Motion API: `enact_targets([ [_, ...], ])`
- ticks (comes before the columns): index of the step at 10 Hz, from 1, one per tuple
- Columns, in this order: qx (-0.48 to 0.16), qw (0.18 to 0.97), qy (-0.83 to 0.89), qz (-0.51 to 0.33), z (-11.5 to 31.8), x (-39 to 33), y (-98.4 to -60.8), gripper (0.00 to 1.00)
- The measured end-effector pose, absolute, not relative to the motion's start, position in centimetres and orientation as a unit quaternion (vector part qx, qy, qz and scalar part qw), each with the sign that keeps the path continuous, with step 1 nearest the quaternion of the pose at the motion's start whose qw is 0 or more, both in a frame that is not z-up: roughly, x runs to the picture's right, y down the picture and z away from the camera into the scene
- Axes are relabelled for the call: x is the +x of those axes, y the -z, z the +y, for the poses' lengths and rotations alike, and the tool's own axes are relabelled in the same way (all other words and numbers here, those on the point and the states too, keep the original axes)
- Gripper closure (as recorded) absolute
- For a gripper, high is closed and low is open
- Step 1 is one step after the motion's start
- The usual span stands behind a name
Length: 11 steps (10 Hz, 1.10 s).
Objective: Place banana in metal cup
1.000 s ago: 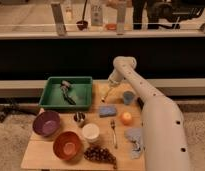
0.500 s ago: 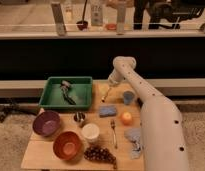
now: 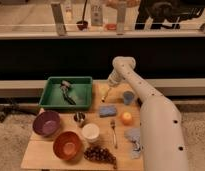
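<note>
The banana (image 3: 101, 90) is a small pale yellow fruit at the back of the wooden table, just right of the green tray. My gripper (image 3: 106, 95) hangs from the white arm's wrist and points down right at the banana's right side, touching or almost touching it. The metal cup (image 3: 80, 118) is small and shiny. It stands upright in front of the tray, left of and nearer than the gripper, with nothing visible inside.
The green tray (image 3: 50, 99) holds dark utensils. A blue sponge (image 3: 107, 110), blue-grey cup (image 3: 128, 97), orange fruit (image 3: 126, 118), fork (image 3: 114, 131), white cup (image 3: 90, 132), purple bowl (image 3: 46, 122), orange bowl (image 3: 67, 145) and grapes (image 3: 100, 154) crowd the table. My arm covers its right side.
</note>
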State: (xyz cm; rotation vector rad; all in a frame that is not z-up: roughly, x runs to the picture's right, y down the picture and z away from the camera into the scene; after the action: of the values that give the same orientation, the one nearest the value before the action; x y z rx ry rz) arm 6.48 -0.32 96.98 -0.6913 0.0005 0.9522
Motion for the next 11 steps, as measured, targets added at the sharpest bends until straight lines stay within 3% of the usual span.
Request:
enact_targets([
  [2, -0.327, 0.830, -0.451, 0.003, -0.15, 6.49, -97.07, 0.20],
  [5, -0.326, 0.830, -0.453, 0.005, -0.22, 6.31, -97.08, 0.30],
  [8, -0.326, 0.828, -0.457, 0.008, -0.21, 6.55, -97.10, 0.30],
  [10, -0.329, 0.826, -0.459, 0.011, -0.02, 6.59, -97.20, 0.25],
  [11, -0.328, 0.825, -0.459, 0.012, -0.04, 6.54, -97.20, 0.32],
])
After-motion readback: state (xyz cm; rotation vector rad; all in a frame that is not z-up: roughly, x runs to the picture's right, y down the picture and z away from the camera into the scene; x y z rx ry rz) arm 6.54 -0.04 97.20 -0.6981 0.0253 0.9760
